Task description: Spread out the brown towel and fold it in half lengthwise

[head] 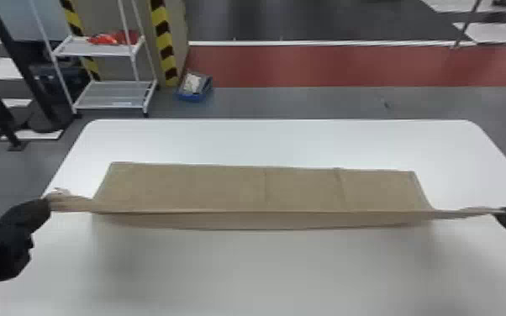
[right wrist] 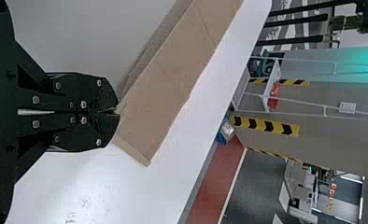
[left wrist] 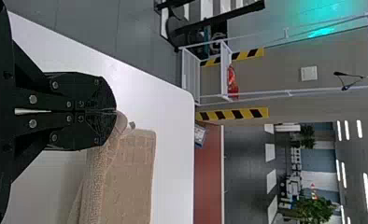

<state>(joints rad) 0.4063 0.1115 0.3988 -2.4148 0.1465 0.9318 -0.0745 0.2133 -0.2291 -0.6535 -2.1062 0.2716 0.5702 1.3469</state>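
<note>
Brown towel (head: 222,189), laid across the counter (head: 264,269) with near side raised taut, pinched at opposite ends in left claw (left wrist: 116,111) and right claw (right wrist: 117,111): advance both evenly, align with the far edge, lower gently, then release.

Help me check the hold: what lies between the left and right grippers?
The brown towel, its edge stretched from the left gripper to the right gripper, in the head view.
</note>
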